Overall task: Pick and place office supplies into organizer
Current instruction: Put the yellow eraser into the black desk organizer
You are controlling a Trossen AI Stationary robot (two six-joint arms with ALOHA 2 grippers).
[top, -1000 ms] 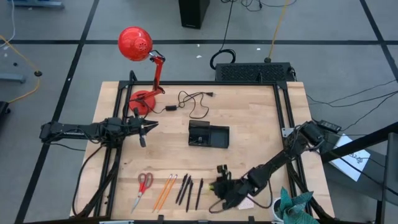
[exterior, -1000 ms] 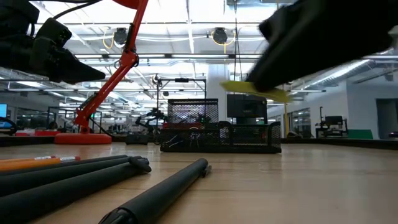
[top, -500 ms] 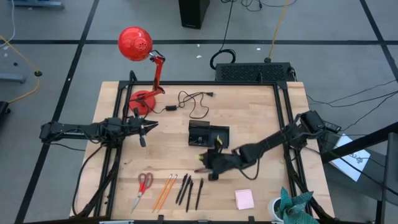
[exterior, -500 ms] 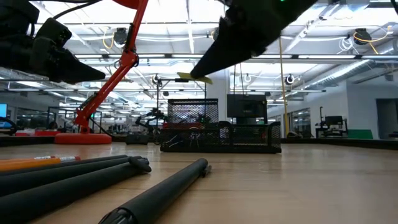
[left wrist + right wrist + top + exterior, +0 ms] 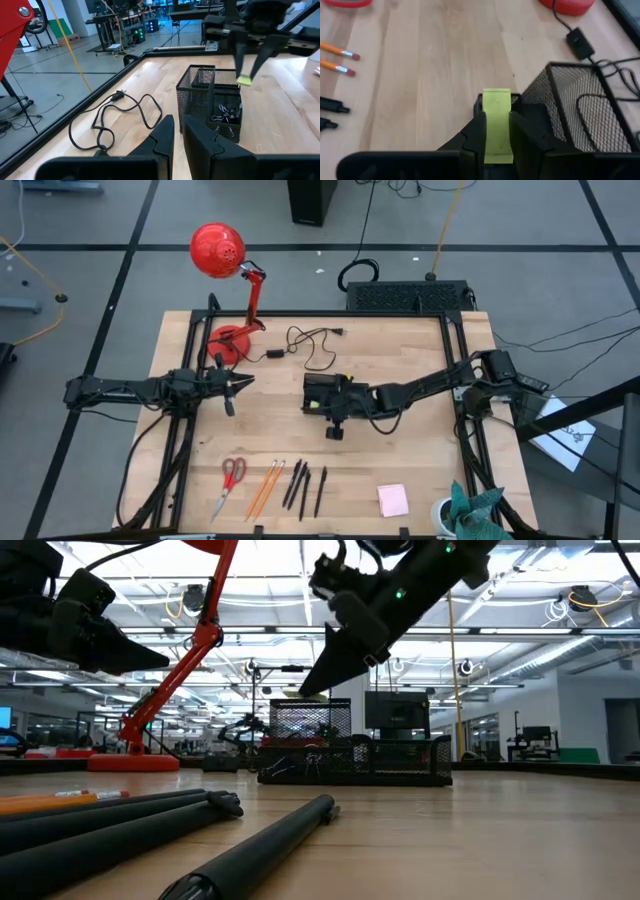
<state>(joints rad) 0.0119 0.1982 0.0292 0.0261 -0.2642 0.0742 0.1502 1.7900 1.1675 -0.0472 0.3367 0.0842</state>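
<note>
My right gripper [image 5: 316, 402] reaches in from the table's right and hangs over the black mesh organizer [image 5: 312, 382], shut on a small yellow-green block [image 5: 496, 107]. In the left wrist view the block [image 5: 244, 80] hangs just above the organizer's [image 5: 200, 95] rim, and binder clips [image 5: 222, 117] lie inside. Red-handled scissors [image 5: 232, 477], two orange pencils [image 5: 265, 485], black pens [image 5: 305, 486] and a pink sticky-note pad [image 5: 392, 499] lie flat along the near edge. My left gripper [image 5: 240, 383] waits slightly open at the left, holding nothing. My right gripper pinches the block's two long sides [image 5: 496, 135] between its two fingers [image 5: 476, 131]. The block lies along the fingers, and its free end [image 5: 496, 95] sticks out past their tips. The fingers slant down from the table's right. The block is lifted clear above the organizer.
A red desk lamp [image 5: 228, 280] stands at the far left, with a black cable [image 5: 312, 345] lying between it and the organizer. A large black box [image 5: 408, 295] sits beyond the far edge. Bare wood lies between the organizer and the row of supplies.
My right gripper has carried the block from the near edge beside the sticky-note pad toward the far-left, up over the organizer, rising slightly and rolling a little. It has stayed shut on the block. The sticky-note pad, earlier covered by the arm, now shows.
</note>
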